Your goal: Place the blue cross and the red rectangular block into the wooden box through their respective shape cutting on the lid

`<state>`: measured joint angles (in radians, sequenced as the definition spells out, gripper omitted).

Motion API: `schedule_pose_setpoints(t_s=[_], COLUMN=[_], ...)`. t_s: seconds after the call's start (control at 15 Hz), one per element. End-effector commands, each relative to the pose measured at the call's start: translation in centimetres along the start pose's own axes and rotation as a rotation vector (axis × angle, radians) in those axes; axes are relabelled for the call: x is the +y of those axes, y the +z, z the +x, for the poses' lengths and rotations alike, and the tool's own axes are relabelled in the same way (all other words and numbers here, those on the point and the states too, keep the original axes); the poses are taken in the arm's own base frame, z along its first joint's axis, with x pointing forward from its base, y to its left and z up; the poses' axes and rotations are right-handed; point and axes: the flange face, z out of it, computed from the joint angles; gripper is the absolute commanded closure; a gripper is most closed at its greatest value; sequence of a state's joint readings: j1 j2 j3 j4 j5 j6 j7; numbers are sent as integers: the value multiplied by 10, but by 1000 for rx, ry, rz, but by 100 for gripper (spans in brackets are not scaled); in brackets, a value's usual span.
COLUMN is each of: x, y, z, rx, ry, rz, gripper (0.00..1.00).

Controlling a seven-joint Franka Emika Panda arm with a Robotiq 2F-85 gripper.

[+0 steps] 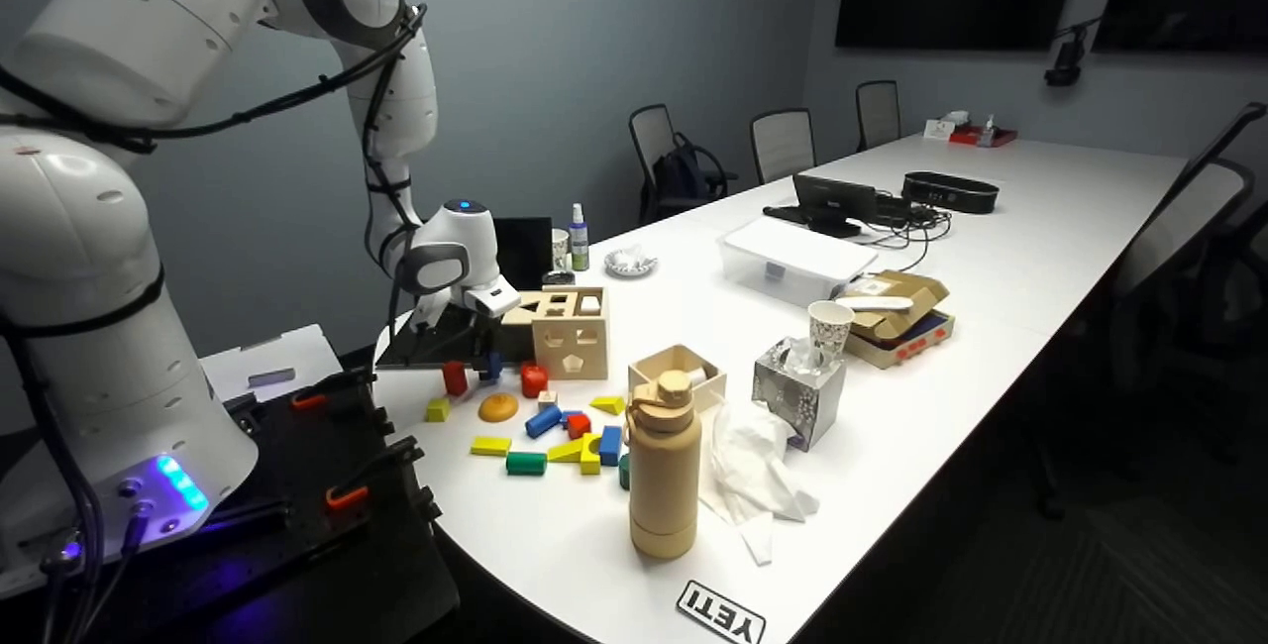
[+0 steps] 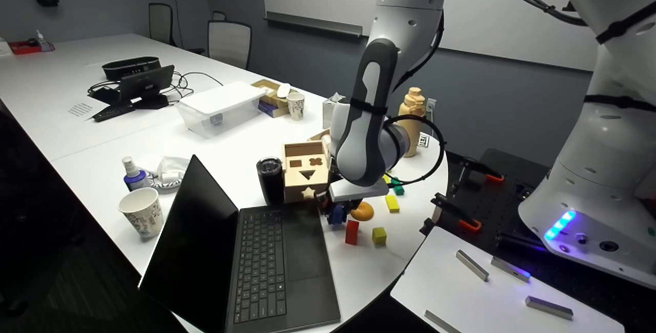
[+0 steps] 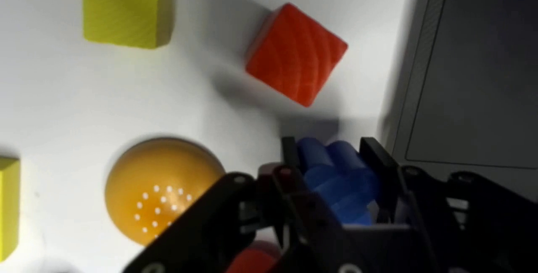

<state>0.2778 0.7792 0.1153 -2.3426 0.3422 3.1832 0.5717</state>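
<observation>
The blue cross [image 3: 342, 176] sits between both fingers of my gripper [image 3: 328, 149], which is shut on it. In both exterior views the cross [image 1: 491, 367] [image 2: 336, 215] is low over the table; I cannot tell whether it touches. The red rectangular block [image 3: 296, 54] stands upright just ahead of the fingertips in the wrist view, and it also shows in both exterior views [image 1: 454, 378] [image 2: 352, 232]. The wooden box [image 1: 572, 352] stands close behind the gripper. Its lid [image 2: 292, 173] faces up with rectangular, four-lobed and triangular holes; the arm covers part of the box's right side.
An open laptop [image 2: 271, 266] lies right beside the gripper. An orange dome [image 3: 162, 189], a yellow cube [image 3: 119, 10] and a red toy [image 1: 534, 379] are close by. A black tumbler [image 2: 270, 179] stands against the box. Several loose blocks and a tan bottle [image 1: 664, 466] are farther off.
</observation>
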Motion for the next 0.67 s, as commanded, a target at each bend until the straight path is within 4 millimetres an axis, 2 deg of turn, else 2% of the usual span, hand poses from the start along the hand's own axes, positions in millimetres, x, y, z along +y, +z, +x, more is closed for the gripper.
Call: schedule_pose_setpoints(t_s=[0.0,0.4,0.6], x=[-14,-38,-48], y=[-33,-77,-107], z=[-18,-48,-45], rx=[-30,-22,91], ry=[-17,-25,-45], rz=[-20,-43,-44], gripper=[84,84,84])
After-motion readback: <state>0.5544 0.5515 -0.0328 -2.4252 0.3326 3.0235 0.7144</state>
